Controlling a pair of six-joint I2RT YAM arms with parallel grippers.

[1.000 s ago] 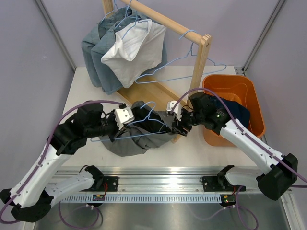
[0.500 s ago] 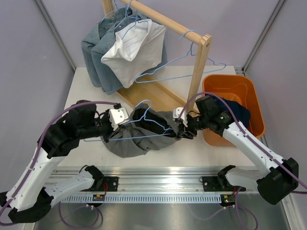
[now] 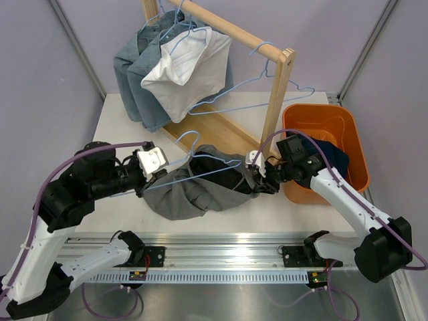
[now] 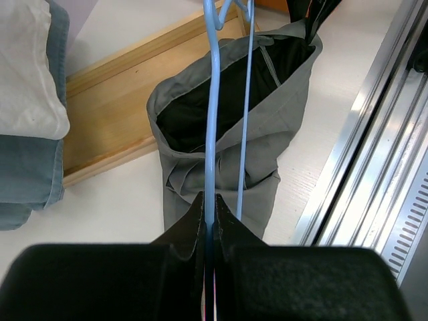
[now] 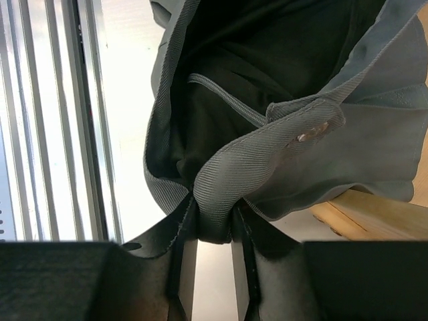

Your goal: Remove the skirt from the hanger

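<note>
My left gripper (image 4: pixel 210 204) pinched tight on blue hanger (image 4: pixel 212 107) wire. Right gripper (image 5: pixel 212 217) clamped on grey skirt (image 3: pixel 180 197) waistband. I see skirt slumped on table (image 3: pixel 114 120) between arms, hanger across its open waist, wooden rack (image 3: pixel 276 100) just behind.

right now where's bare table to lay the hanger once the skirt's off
Bare table at far left, between the hanging clothes and the left arm. A thin strip along the front rail, below the skirt. Crowded in the middle: skirt, hanger and rack base.
</note>
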